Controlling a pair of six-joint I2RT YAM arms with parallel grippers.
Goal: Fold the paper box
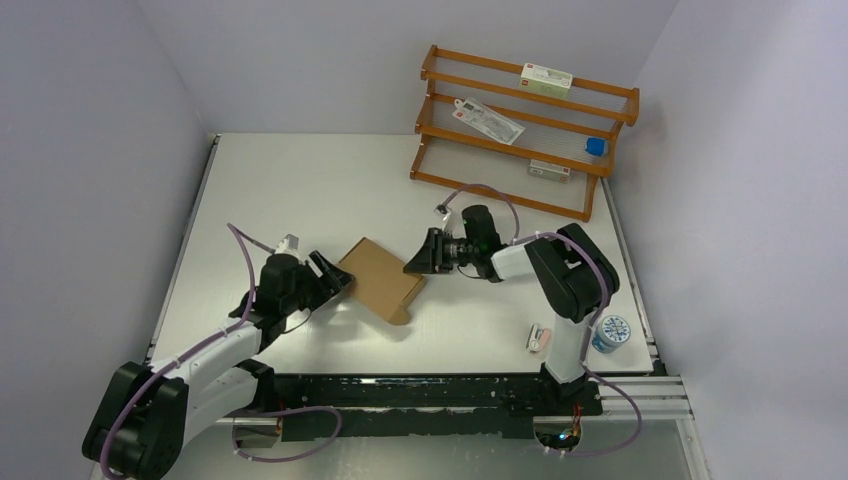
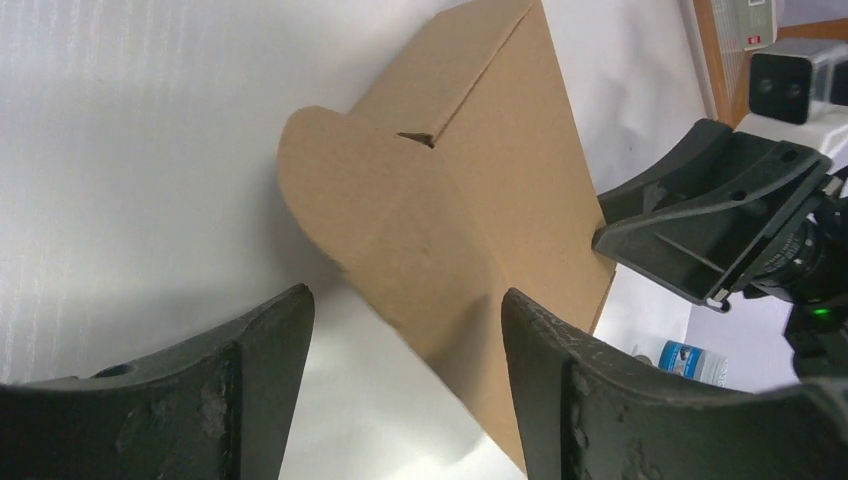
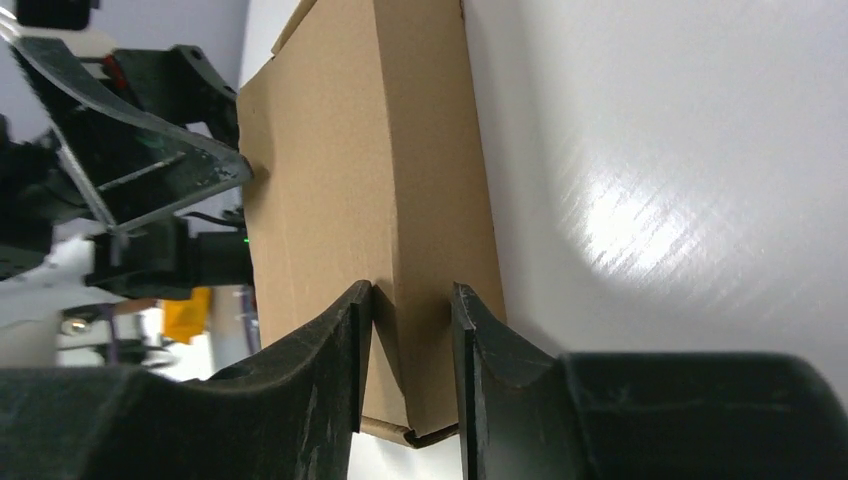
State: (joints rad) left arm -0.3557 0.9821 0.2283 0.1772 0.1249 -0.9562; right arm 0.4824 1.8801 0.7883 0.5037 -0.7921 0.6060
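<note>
Paper box (image 1: 382, 283) lies mid-table, a brown cardboard piece set diagonally between the two arms. Left gripper (image 1: 338, 273) sits at its left edge, jaws spread wide. From the left wrist, the fingers (image 2: 250, 385) stand well apart with the box's near corner between them; I cannot tell whether either one touches it. Right gripper (image 1: 420, 256) meets the opposite edge, jaws drawn in to a slim gap. The right wrist view shows its fingers (image 3: 325, 385) bracketing a strip of cardboard, but not whether they pinch it. The left wrist and top views both give the rounded flap, but only the left wrist view gives the small notch (image 2: 417, 139) at its crease. The top and left wrist views both give the wooden rack (image 1: 480, 191) at the far right, and the round blue-and-white tub (image 1: 611, 333) beside the right arm's base.
</note>
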